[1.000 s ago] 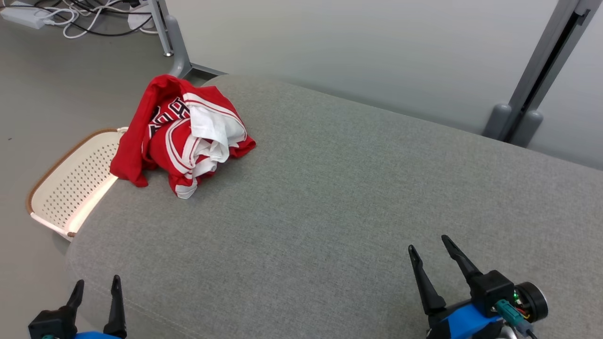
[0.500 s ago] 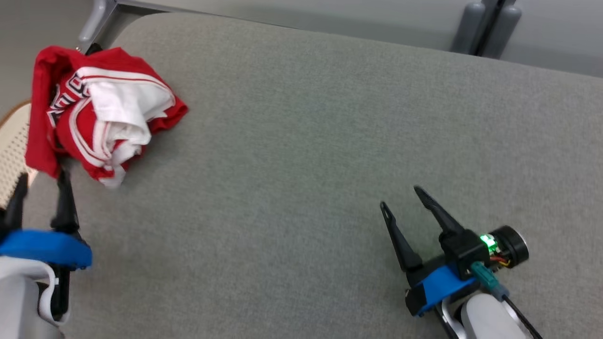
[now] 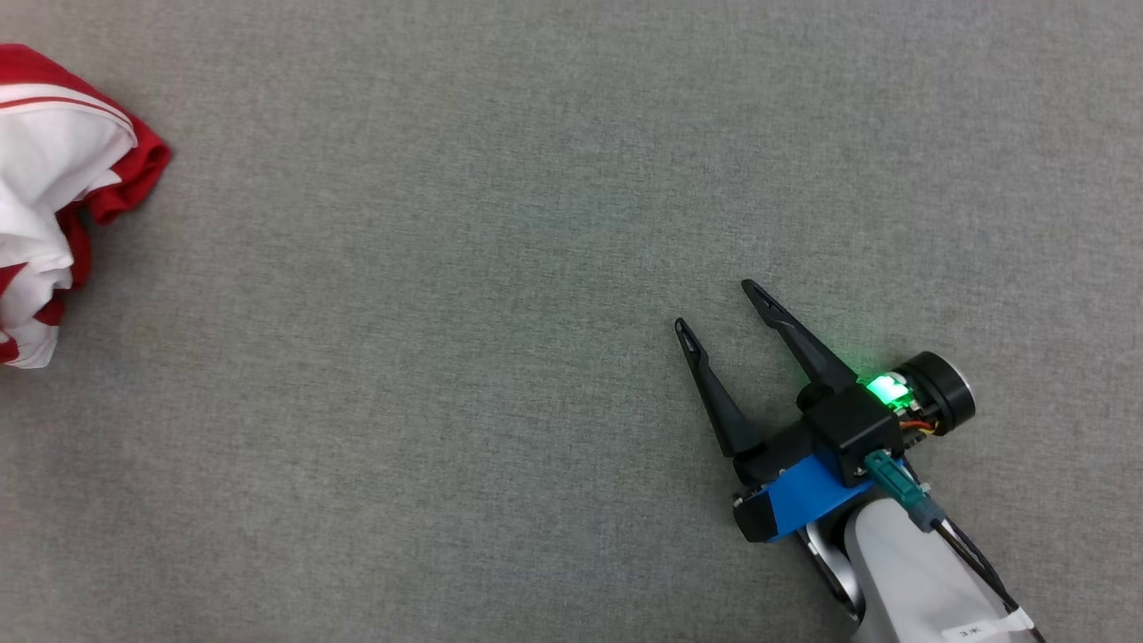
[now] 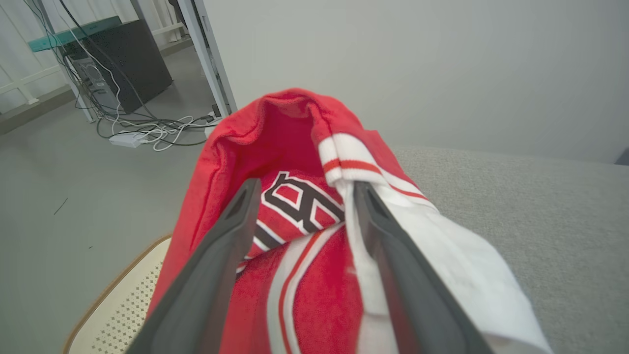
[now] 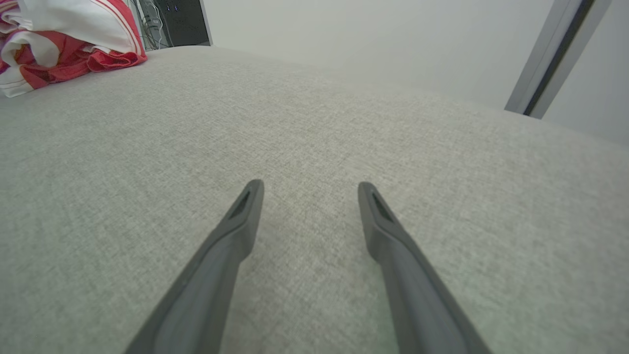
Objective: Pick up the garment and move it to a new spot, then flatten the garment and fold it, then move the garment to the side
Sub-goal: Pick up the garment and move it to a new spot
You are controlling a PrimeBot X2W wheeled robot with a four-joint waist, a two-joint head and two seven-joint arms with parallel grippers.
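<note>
Both spread wide: left gripper (image 4: 305, 183) at crumpled garment (image 4: 295, 142) beside a basket (image 4: 115, 307), right gripper (image 3: 714, 304) over cushion (image 3: 500, 268).

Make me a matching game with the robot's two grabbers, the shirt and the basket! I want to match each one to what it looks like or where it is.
Things:
1. garment
2. left gripper
3. right gripper
4. basket

Descriptions:
A. cream, full of little holes, with a brown rim
B. open, over the bare grey cushion
C. red and white, crumpled in a heap
D. open, fingers pointing at the shirt from right up close

Pairs: 1-C, 2-D, 3-B, 4-A
</note>
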